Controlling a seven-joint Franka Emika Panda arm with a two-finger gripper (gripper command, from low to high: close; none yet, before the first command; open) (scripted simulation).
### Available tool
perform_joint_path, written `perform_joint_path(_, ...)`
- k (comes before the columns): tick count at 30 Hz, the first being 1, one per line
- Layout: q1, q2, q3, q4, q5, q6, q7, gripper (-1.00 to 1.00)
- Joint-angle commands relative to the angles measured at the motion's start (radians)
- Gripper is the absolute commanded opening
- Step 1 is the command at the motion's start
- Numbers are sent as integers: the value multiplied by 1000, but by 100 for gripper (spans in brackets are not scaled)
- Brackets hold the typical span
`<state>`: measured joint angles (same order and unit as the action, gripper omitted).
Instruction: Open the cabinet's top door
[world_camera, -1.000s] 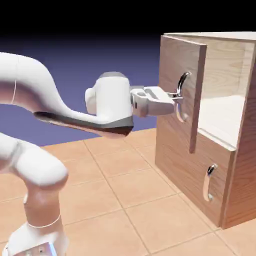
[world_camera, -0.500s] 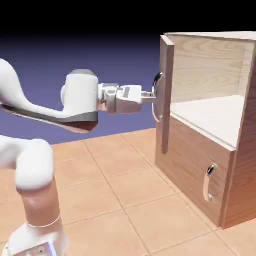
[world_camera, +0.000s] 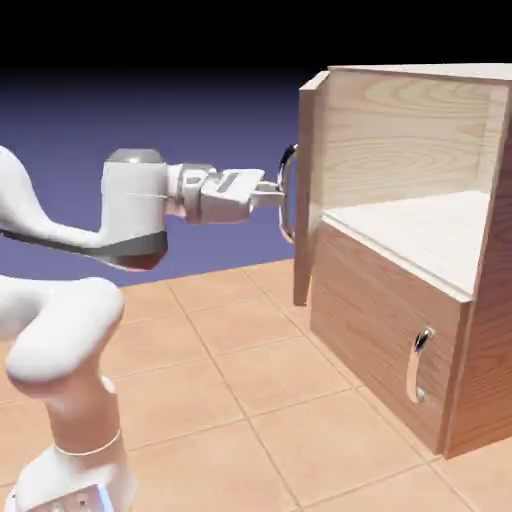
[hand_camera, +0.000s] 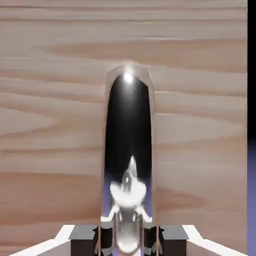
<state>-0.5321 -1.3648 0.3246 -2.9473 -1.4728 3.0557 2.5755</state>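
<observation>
One door of your cabinet (world_camera: 385, 295), the top door (world_camera: 309, 190), has swung much wider in the last second: it was angled across part of the opening, and now it stands out at the exterior view's left edge of the cabinet, with the pale inside (world_camera: 415, 150) in plain sight. For your task, that looks like nearly the whole job, though you may want a little more swing if fully open is the aim. The bottom door (world_camera: 385, 315) is closed, its own handle (world_camera: 418, 365) untouched. Your hand (world_camera: 268, 194) is at the top door's curved silver handle (world_camera: 288, 195), around the middle of its length. Its fingers are closed in on that handle, which fills the gap between the tips in the hand view, so I judge you have a firm grip. If you go further, follow the door's arc around its hinge; a straight pull could make the fingers slide off the smooth metal.
</observation>
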Motion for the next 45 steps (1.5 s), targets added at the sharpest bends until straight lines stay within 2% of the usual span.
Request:
perform_joint_path(1,-1,-13,9,-12,46,0,-35,-100)
perform_joint_path(4,43,-54,30,-43,176,-54,-143,-100)
perform_joint_path(13,339,-162,142,-85,461,-443,-326,-100)
perform_joint_path(24,534,-178,447,32,767,-922,-378,-100)
perform_joint_path(31,487,-123,654,237,937,-1226,-382,-100)
perform_joint_path(45,159,-68,891,744,1102,-1699,-422,-100)
